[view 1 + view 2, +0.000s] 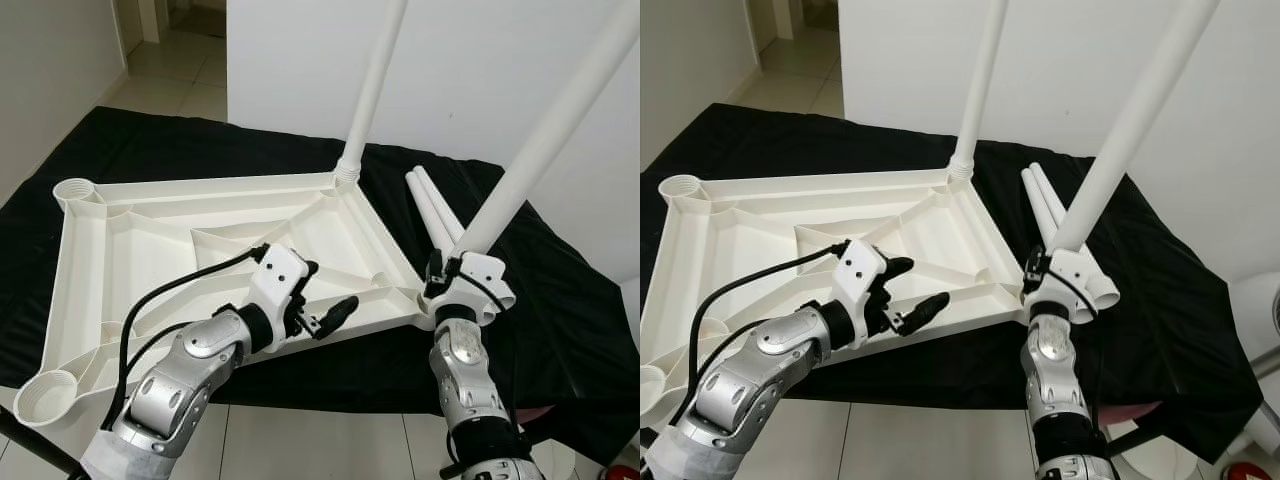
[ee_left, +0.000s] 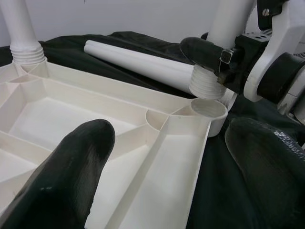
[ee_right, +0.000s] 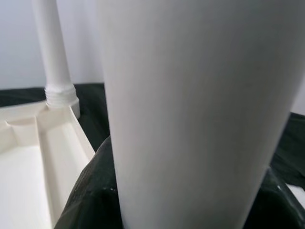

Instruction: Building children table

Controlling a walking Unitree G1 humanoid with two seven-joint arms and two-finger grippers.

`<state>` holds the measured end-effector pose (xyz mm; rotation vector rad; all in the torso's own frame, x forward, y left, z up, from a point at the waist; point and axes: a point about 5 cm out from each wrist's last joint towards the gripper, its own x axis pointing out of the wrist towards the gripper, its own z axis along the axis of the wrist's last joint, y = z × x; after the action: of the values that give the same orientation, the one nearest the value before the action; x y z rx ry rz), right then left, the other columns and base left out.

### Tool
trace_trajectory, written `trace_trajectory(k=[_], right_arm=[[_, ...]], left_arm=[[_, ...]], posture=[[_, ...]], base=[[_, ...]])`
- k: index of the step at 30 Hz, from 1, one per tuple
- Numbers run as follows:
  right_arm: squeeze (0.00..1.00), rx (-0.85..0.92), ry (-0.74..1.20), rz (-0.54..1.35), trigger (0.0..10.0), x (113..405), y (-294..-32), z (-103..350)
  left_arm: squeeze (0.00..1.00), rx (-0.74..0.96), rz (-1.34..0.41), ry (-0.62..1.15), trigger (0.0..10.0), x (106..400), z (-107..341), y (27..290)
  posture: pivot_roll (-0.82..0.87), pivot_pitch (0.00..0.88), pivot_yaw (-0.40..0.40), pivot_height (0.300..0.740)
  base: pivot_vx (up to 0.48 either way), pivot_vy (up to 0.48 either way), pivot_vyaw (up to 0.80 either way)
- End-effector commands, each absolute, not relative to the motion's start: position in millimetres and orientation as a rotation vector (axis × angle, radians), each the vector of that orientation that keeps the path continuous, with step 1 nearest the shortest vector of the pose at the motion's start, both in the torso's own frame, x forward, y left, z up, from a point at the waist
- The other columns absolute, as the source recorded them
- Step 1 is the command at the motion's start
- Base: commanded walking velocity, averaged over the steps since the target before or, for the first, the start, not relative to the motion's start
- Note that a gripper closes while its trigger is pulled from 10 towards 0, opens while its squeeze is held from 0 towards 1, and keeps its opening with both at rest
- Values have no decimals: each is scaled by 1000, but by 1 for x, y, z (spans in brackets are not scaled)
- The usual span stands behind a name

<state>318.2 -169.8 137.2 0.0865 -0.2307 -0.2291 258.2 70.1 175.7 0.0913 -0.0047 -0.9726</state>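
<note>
The right gripper [image 1: 452, 278] clamps the tilted leg [image 1: 540, 150] just above the near-right socket [image 2: 208, 108]. Its thread could cross and jam. The left gripper [image 1: 322, 306], fingers apart, hovers over the tabletop [image 1: 150, 250].

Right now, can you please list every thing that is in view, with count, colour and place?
table top: one, white, upside down on the cloth.
fitted leg: one, white, upright in the far corner socket.
held leg: one, white, tilted, threaded end just above the near right socket.
spare legs: two, white, lying on the cloth.
cloth: one, black, under everything.
left end effector: open, over the near edge.
right end effector: shut on the held leg.
</note>
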Motion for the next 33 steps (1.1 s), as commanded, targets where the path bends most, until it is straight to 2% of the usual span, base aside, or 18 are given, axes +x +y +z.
trace_trajectory(k=[1,6,15,16,24,25,26,27,29,32,33], right_arm=[[0,92,-260,-218,10000,320,-171,147],[0,70,-292,-187,10000,321,-166,159],[0,-37,-172,-89,10000,323,-165,147],[0,-93,-124,-17,10000,328,-163,144],[0,-142,-102,127,10000,332,-158,148],[0,-155,-101,171,10000,331,-156,149],[0,-171,-102,210,10000,331,-153,150],[0,-171,-102,210,10000,331,-153,150],[0,-236,-106,397,10000,325,-143,152],[0,-236,-106,397,10000,325,-143,152],[0,-250,-91,486,10000,322,-138,150]], left_arm=[[0,101,-1012,-15,10000,258,178,66],[0,103,-1011,-21,10000,259,178,66],[0,26,-1033,-92,10000,263,199,55],[1000,-45,-1079,-110,10000,264,209,49],[1000,-56,-1074,-162,10000,271,225,41],[710,-60,-1060,-169,10000,274,229,39],[0,-62,-1059,-178,10000,276,232,37],[0,-62,-1059,-178,10000,276,232,37],[0,-98,-1061,-193,10000,281,243,31],[0,-98,-1061,-193,10000,281,243,31],[0,-103,-1038,-185,10000,287,245,28]], posture=[[37,0,-136,740],[36,0,-136,740],[36,0,-140,740],[36,0,-139,740],[31,0,-137,740],[31,0,-137,740],[31,0,-137,740],[31,0,-137,740],[30,0,-135,740],[30,0,-135,740],[27,0,-133,740]], base=[[0,0,0],[0,0,0],[0,0,0],[0,0,0],[0,0,0],[0,0,0],[0,0,0],[0,0,0],[0,0,0],[0,0,0],[0,0,0]])
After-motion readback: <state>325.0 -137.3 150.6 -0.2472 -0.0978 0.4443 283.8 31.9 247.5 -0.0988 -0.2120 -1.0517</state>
